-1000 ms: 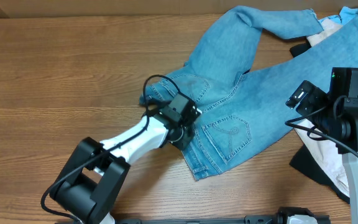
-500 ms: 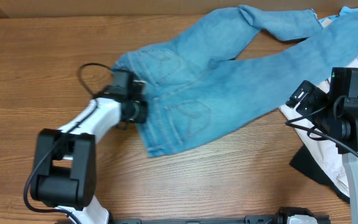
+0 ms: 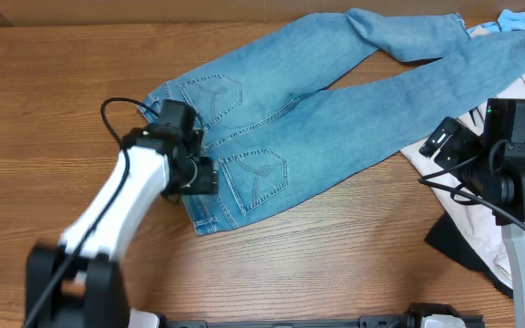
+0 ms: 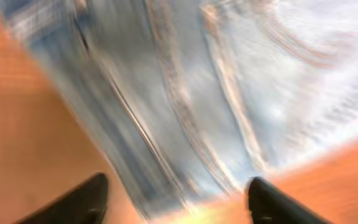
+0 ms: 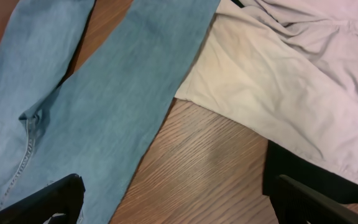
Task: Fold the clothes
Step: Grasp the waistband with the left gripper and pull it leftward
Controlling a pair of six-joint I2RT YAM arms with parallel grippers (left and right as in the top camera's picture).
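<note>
Item: one pair of light blue denim jeans with long narrow legs, and two back pockets with curved stitching.
Position of item: spread flat on the brown wood-grain table, back side up. The waistband is toward the left. The legs run up and to the right toward the far right corner.
Legs: the farther leg doubles over itself near the far edge. The nearer leg stretches straight, and its end reaches the heap of other garments on the right.
Left pincer: over the waistband end of the jeans, just beside the nearer pocket. Its two dark fingertips stand wide apart, with denim and bare table showing beneath. The wrist view is blurred, but nothing shows clamped between them.
Right pincer: at the right of the table, jaws spread wide and empty, above bare wood between the nearer jeans leg and the pale garment.
Other goods, right side: a pale beige crumpled cloth garment, its edge meeting the nearer jeans leg; a small black garment by the near right edge; a small bright-blue garment at the far right corner.
</note>
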